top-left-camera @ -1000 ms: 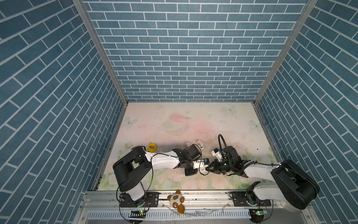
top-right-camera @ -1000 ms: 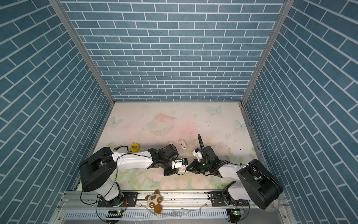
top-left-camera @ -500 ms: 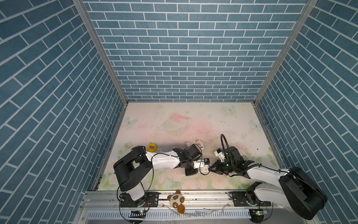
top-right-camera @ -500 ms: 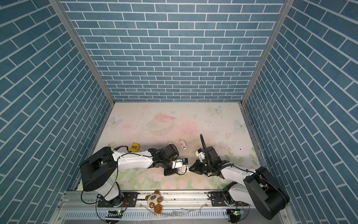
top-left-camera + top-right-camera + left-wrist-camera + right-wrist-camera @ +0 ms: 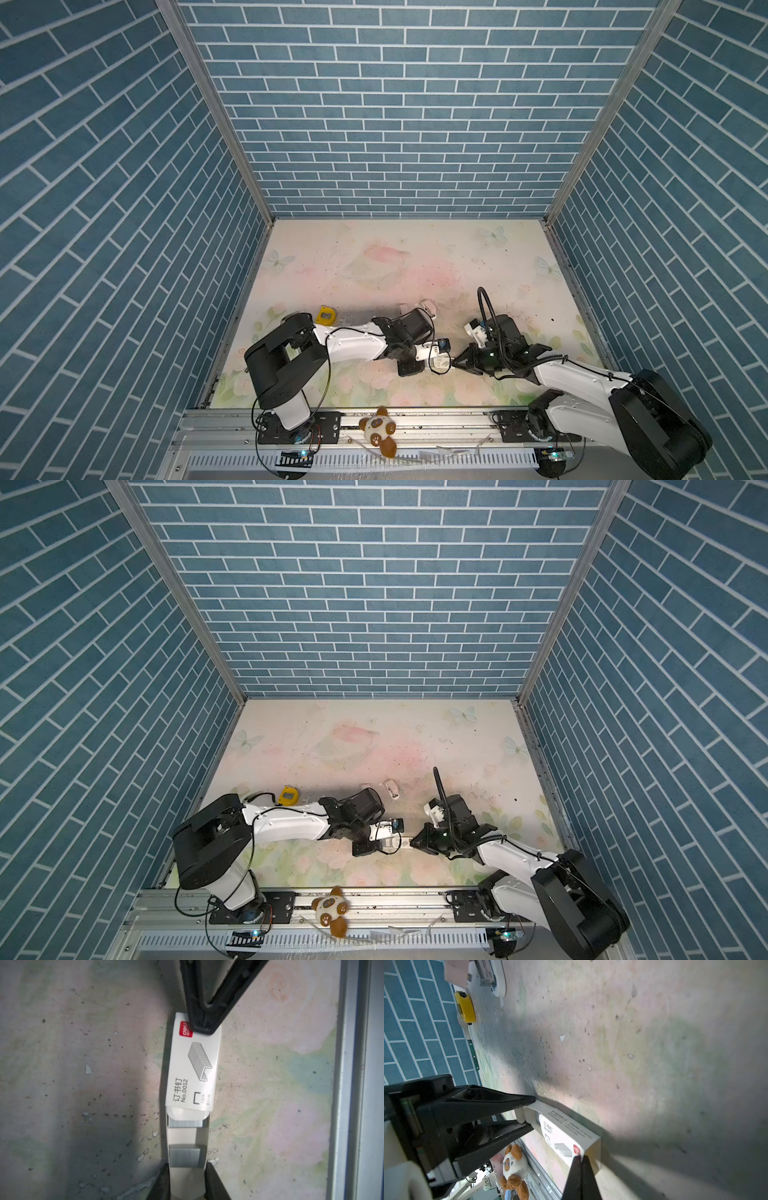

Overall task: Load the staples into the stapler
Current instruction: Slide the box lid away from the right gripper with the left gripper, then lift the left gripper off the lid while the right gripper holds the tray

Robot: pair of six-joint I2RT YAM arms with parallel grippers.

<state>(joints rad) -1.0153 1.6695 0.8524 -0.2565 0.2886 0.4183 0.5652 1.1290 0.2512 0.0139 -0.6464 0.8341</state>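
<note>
The staples (image 5: 184,1157) were thin grey strips lying in a small white tray (image 5: 188,1138). One bunch sat near the open end of the tray. Another bunch peeked out from under the white sleeve (image 5: 193,1064). The sleeve had dark writing, a drawing of staples and a small red mark on it. The tray stuck partway out of the sleeve, so part of it was inside and part was bare.

The left hand (image 5: 188,1180) was clamped on the bare end of the tray, with one finger on each long side. The right hand (image 5: 204,1027) had its fingers pressed together, pinching the far end of the sleeve by the red mark. The two hands held the little box between them, one at each end.

In both top views the box was at the front middle of the tabletop (image 5: 415,257), between the two arms. I could not tell if it touched the tabletop or was just above it.

The stapler (image 5: 497,982), pink and white, lay further back on the tabletop, past the left arm and apart from the staples. A yellow tape measure (image 5: 326,314) sat on the tabletop beside the left arm, toward the left wall. A small plush toy (image 5: 379,428) lay on the metal rail at the front.
</note>
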